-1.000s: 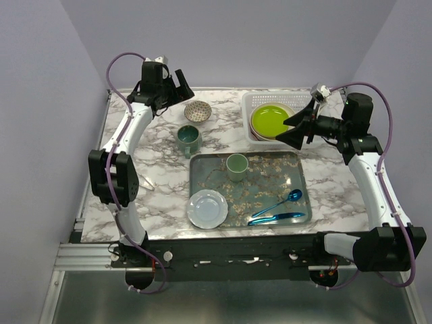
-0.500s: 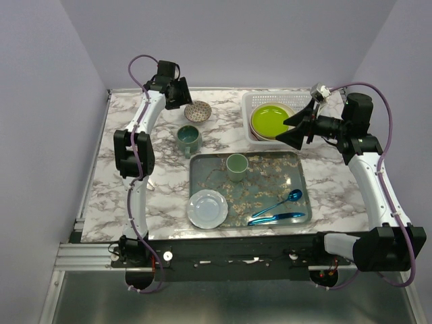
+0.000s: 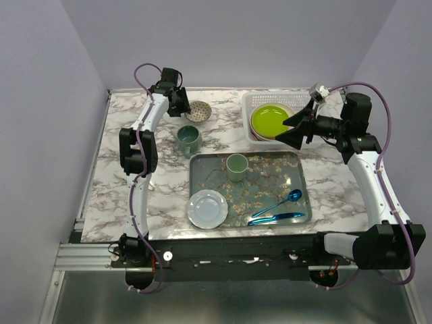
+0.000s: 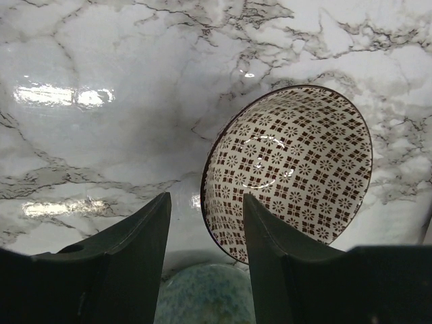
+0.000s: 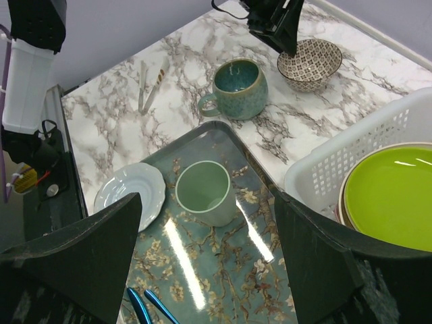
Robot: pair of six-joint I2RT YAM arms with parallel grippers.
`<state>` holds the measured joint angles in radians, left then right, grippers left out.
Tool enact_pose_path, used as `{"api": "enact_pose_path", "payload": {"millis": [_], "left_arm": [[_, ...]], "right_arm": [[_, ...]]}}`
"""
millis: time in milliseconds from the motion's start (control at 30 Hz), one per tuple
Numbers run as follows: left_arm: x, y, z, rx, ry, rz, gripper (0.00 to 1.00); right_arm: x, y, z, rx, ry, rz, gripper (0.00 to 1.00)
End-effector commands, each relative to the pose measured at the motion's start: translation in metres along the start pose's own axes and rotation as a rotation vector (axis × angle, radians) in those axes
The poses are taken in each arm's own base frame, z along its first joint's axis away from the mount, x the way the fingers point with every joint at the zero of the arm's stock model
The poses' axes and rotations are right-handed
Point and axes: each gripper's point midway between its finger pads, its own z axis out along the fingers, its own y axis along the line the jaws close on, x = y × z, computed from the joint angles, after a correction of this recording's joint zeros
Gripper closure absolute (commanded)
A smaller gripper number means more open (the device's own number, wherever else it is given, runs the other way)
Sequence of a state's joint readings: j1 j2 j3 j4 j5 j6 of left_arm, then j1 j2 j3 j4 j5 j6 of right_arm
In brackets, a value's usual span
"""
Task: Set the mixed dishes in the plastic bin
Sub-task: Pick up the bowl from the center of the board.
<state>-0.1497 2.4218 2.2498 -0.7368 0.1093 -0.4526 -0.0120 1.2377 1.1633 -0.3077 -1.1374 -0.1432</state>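
Open table (image 3: 113,118) lies left of the bowl (image 3: 198,111); the mug (image 3: 188,138) crowds its near side. The right hand (image 3: 284,128) hangs over the near right corner of the bin (image 3: 247,106), whose left side is open above. The tray (image 3: 290,172) fills the near middle.

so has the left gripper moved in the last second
Yes. The left gripper has come down to the small brown-and-white patterned bowl, which stayed put.

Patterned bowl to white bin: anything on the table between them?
Nothing. The top view shows bare marble tabletop between the patterned bowl and the white bin; the teal mug sits off that line.
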Motion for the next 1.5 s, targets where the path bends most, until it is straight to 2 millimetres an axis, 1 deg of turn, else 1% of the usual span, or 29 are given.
{"api": "enact_pose_path", "payload": {"millis": [0,167,200,333,500,533,600,633,700,733,767,800,833,900,933,1000,1033,1067,1100,1133,1167,1200,1233,1267,1300,1333,1367,1433,1467], "left_arm": [[0.005,0.004,0.012,0.015,0.029,0.009,0.54],[0.003,0.0,0.012,0.05,0.024,-0.005,0.7],[0.001,-0.001,0.012,0.057,0.017,-0.004,0.79],[-0.006,-0.009,0.004,0.106,-0.006,-0.006,1.0],[-0.038,-0.028,-0.034,0.193,-0.118,-0.046,1.0],[-0.033,-0.026,-0.034,0.195,-0.114,-0.059,1.0],[-0.054,-0.04,-0.061,0.243,-0.203,-0.078,1.0],[-0.048,-0.039,-0.061,0.249,-0.198,-0.089,1.0],[-0.063,-0.052,-0.086,0.305,-0.272,-0.096,1.0],[-0.056,-0.051,-0.085,0.311,-0.26,-0.131,1.0],[-0.062,-0.057,-0.102,0.338,-0.293,-0.134,1.0],[-0.067,-0.062,-0.11,0.366,-0.324,-0.135,1.0],[-0.06,-0.062,-0.11,0.374,-0.31,-0.16,1.0],[-0.067,-0.072,-0.131,0.423,-0.355,-0.164,1.0],[-0.059,-0.07,-0.131,0.424,-0.342,-0.176,1.0],[-0.061,-0.077,-0.151,0.451,-0.374,-0.195,1.0],[-0.049,-0.074,-0.148,0.44,-0.357,-0.213,1.0],[-0.051,-0.079,-0.166,0.454,-0.388,-0.232,1.0],[-0.05,-0.08,-0.173,0.458,-0.408,-0.236,1.0],[-0.035,-0.081,-0.17,0.445,-0.392,-0.242,1.0],[-0.038,-0.083,-0.19,0.433,-0.445,-0.247,1.0],[-0.035,-0.084,-0.197,0.425,-0.467,-0.255,1.0],[-0.015,-0.087,-0.193,0.41,-0.449,-0.256,1.0],[-0.015,-0.09,-0.213,0.417,-0.494,-0.256,1.0],[-0.014,-0.086,-0.22,0.383,-0.538,-0.273,1.0],[0.0,-0.081,-0.215,0.345,-0.537,-0.281,1.0],[0.009,-0.093,-0.232,0.356,-0.561,-0.275,1.0],[0.024,-0.084,-0.233,0.26,-0.591,-0.296,1.0],[0.036,-0.099,-0.245,0.276,-0.596,-0.286,1.0]], "right_arm": [[0.005,0.0,0.002,-0.021,0.002,-0.005,0.13],[0.006,-0.001,0.003,-0.021,0.003,-0.004,0.13],[0.006,-0.001,0.003,-0.021,0.003,-0.002,0.13],[0.006,-0.001,0.003,-0.02,0.003,-0.004,0.13],[0.008,-0.002,0.003,-0.021,0.005,0.0,0.13],[0.007,-0.002,0.003,-0.021,0.005,-0.003,0.13],[0.008,-0.003,0.003,-0.02,0.006,0.0,0.13],[0.009,-0.003,0.004,-0.019,0.008,-0.002,0.13],[0.009,-0.004,0.003,-0.016,0.009,0.0,0.13],[0.01,-0.004,0.003,-0.014,0.009,-0.002,0.13],[0.01,-0.004,0.003,-0.014,0.009,-0.004,0.13],[0.01,-0.005,0.004,-0.011,0.01,-0.002,0.13],[0.01,-0.005,0.004,-0.011,0.01,-0.004,0.13],[0.01,-0.005,0.003,-0.008,0.011,-0.007,0.13],[0.01,-0.005,0.003,-0.008,0.011,-0.008,0.13],[0.01,-0.006,0.003,-0.002,0.012,-0.01,0.13],[0.01,-0.006,0.003,-0.001,0.011,-0.011,0.13],[0.01,-0.006,0.003,0.001,0.012,-0.011,0.13],[0.01,-0.006,0.003,0.004,0.012,-0.014,0.13],[0.009,-0.006,0.002,0.005,0.012,-0.014,0.13],[0.009,-0.006,0.002,0.007,0.013,-0.013,0.13],[0.008,-0.005,0.002,0.007,0.013,-0.015,0.13],[0.006,-0.004,0.001,0.009,0.01,-0.02,0.13],[0.007,-0.003,0.001,0.008,0.014,-0.009,0.13],[0.005,-0.003,0.001,0.016,0.013,-0.013,0.13],[0.003,-0.003,0.001,0.023,0.012,-0.017,0.13],[0.002,-0.002,0.001,0.026,0.014,-0.012,0.13],[0.001,-0.006,0.0,0.055,0.018,-0.012,0.13],[0.0,0.0,0.005,0.042,0.024,-0.015,0.13]]}}
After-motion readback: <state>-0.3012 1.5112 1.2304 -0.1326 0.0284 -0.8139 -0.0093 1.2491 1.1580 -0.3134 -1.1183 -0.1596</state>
